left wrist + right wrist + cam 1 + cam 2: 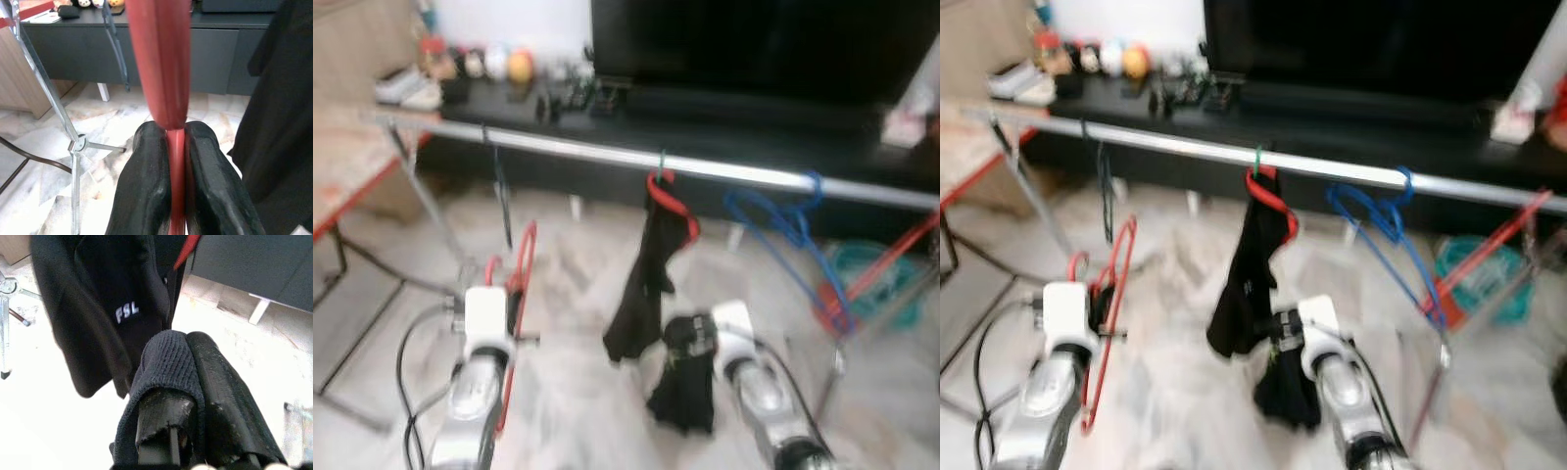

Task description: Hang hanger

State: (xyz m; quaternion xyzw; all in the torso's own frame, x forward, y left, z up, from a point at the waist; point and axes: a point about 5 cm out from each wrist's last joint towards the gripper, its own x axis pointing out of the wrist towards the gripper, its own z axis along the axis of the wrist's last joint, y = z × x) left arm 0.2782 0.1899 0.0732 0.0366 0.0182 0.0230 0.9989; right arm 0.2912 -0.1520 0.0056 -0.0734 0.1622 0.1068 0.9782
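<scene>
Silver rail spans ahead of us, above the red hanger clamped in the left gripper; right gripper fingers pinch dark cloth. Hanger looks light, stiff, slick: we'd keep hold on the straight bar.

garment hanging on rail, cabinet behind

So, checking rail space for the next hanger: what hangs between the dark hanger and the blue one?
A red hanger with a black garment, on the rail, in both eye views.
</scene>
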